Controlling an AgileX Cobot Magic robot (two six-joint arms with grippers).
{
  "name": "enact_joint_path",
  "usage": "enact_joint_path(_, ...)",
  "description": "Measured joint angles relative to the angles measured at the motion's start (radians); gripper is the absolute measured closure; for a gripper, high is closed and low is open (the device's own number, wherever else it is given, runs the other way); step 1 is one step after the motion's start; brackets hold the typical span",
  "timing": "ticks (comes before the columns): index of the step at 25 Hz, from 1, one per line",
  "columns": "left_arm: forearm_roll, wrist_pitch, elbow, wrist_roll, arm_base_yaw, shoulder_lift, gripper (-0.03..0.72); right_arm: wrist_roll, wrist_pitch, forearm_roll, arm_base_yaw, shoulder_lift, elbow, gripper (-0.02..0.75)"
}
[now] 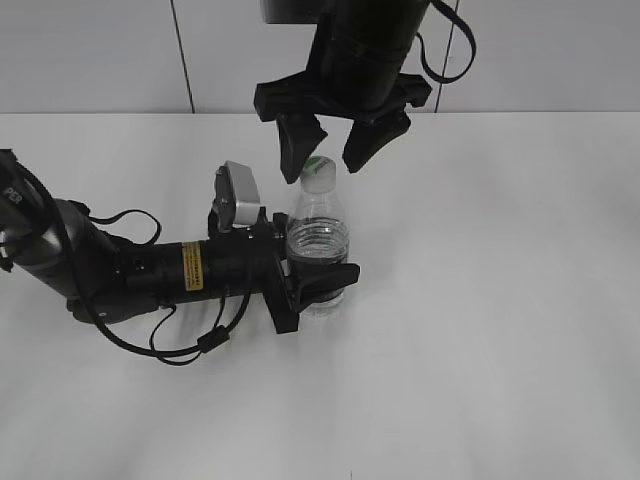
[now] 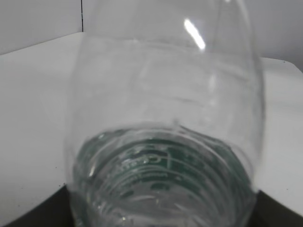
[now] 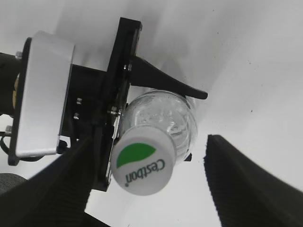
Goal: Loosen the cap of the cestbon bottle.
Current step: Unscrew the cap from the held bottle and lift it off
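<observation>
Left claw (image 1: 318, 285) grips the bottle (image 1: 318, 240) upright; right claw (image 1: 325, 148) hangs wide open around the cap (image 1: 319, 169), untwisted yet.

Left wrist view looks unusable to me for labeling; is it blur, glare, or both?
Both: in the left wrist view the cestbon bottle fills the frame, soft, with a white glare streak. The right wrist view shows the cap sharp; the exterior view is clear.

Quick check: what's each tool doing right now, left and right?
Left tool: closed on the cestbon bottle, around its lower body.
Right tool: open, straddling the cap from above, holding nothing.
</observation>
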State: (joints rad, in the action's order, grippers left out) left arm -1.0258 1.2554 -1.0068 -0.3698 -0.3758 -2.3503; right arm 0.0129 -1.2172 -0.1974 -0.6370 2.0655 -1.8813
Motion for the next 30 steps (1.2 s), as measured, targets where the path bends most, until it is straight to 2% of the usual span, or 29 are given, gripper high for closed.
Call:
enact_joint_path(8, 0.0, 0.0, 0.0, 0.0, 0.0, 0.0, 0.28, -0.004, -0.001, 0.001, 0.0, 0.0, 0.0, 0.238)
enact_joint_path(30, 0.018, -0.003, 0.0, 0.0, -0.002, 0.0, 0.28, -0.013, -0.002, -0.004, 0.0, 0.0, 0.0, 0.245)
